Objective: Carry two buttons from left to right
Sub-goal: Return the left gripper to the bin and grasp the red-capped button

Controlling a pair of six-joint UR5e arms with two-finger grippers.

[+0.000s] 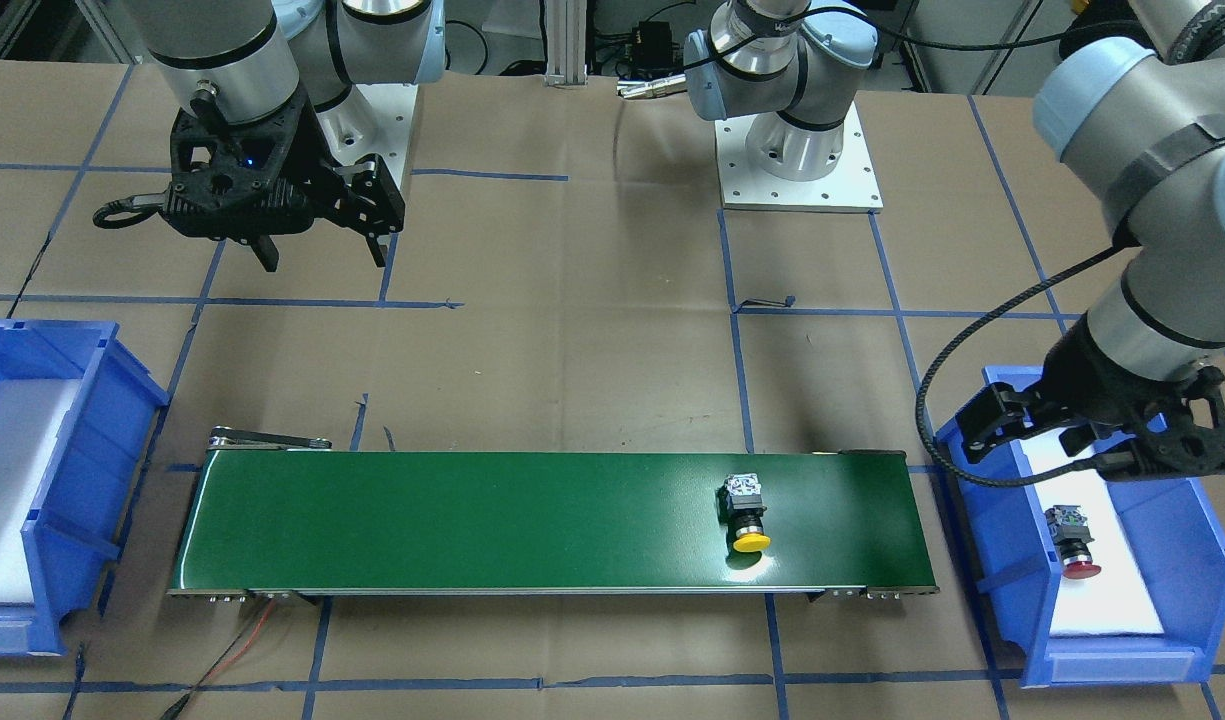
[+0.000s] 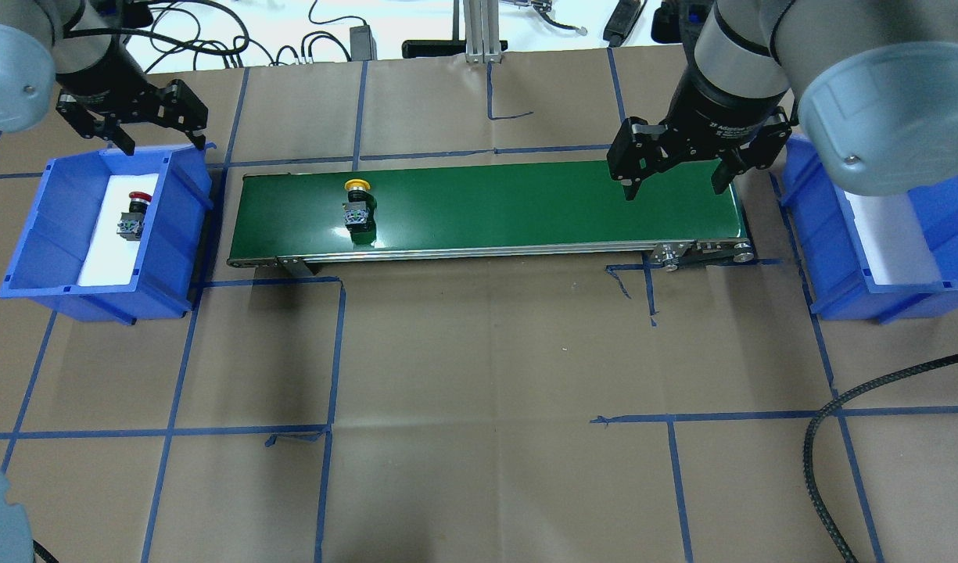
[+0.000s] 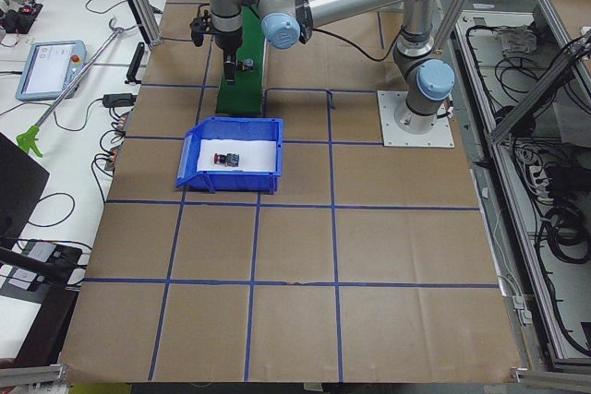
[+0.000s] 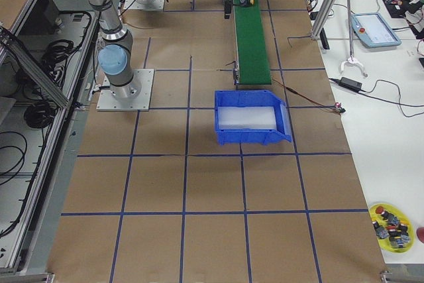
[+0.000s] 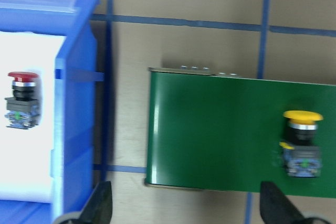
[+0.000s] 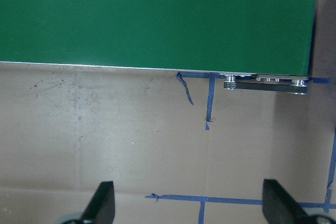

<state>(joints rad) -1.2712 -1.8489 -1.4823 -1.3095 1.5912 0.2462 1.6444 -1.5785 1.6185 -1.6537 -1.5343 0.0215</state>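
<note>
The yellow-capped button (image 2: 357,205) lies on its side near the left end of the green conveyor belt (image 2: 525,207); it also shows in the front view (image 1: 747,512) and the left wrist view (image 5: 302,141). The red-capped button (image 2: 132,215) lies on the white pad in the left blue bin (image 2: 177,234), and shows in the left wrist view (image 5: 21,100) too. My left gripper (image 2: 154,129) is open and empty, above the belt's left end. My right gripper (image 2: 674,188) is open and empty, above the brown paper beside the belt.
A second blue bin (image 2: 838,266) with a white pad stands right of the conveyor. A thin red and black wire (image 1: 237,640) runs from the conveyor's right end over the brown paper. A small yellow dish of spare buttons (image 4: 392,223) sits at the table's corner.
</note>
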